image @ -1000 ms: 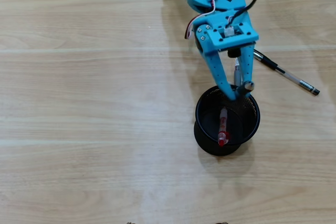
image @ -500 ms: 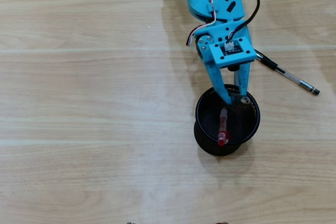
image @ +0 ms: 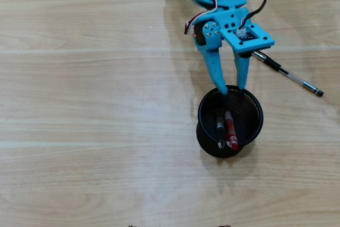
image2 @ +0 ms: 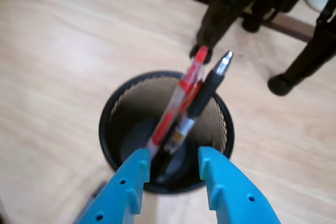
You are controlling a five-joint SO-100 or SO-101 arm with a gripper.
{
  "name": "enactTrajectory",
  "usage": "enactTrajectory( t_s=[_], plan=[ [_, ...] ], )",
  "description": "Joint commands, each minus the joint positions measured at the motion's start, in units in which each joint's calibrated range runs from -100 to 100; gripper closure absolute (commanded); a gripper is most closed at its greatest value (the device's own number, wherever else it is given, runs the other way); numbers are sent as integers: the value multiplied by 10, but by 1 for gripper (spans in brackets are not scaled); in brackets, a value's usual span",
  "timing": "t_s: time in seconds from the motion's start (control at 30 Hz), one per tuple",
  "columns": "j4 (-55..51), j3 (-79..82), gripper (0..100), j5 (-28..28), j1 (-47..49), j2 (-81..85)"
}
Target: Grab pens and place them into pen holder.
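In the wrist view the two blue fingers (image2: 144, 169) stand spread and pinch nothing, their tips at the near rim of the holder (image2: 107, 129); the gripper (image2: 173, 167) hangs just above the cup's mouth. Past the tips, two pens lean side by side inside the cup: the red pen (image2: 178, 103) and a darker one with a grey tip (image2: 206, 90), both resting against the far rim with their upper ends poking out over it. From overhead the same pair lies close together in the holder (image: 202, 111), red pen (image: 230, 126) to the right and the dark pen (image: 219, 125) to its left, with the gripper (image: 233, 89) at the cup's upper edge.

Further off, one more pen with a black grip and clear barrel (image: 289, 73) lies on the surface (image: 95, 78), to the right of the arm and partly under its wrist. A fourth pen can be partly seen in the wrist view, beside the left finger.

The nearest risk, as I judge it, is the fingers themselves: they sit so close to the rim that a sideways or low pull-away could hook the mesh cup and drag or tip it, spilling both pens. The leaning pens also stick out above the rim, so a low pass could knock them. Next, the loose pen lies close under the wrist; a careless swing may nudge or roll it away. A thin round barrel may also slip or twist if pinched off centre.
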State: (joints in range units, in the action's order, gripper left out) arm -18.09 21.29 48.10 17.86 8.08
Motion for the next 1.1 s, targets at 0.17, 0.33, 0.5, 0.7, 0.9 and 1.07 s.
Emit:
enactTrajectory(
  t_s=[0.17, 0.33, 0.5, 0.7, 0.9, 1.07],
  plan=[
    [-666, -176, 89, -50, -4, 83],
    [-702, -165, 89, 50, 64, 34],
    [-587, -164, 89, 99, 129, -54],
    [-481, -167, 74, 140, 168, -154],
    [-441, -167, 73, 146, 164, -206],
    [-410, -171, 73, 146, 162, -230]
  ],
)
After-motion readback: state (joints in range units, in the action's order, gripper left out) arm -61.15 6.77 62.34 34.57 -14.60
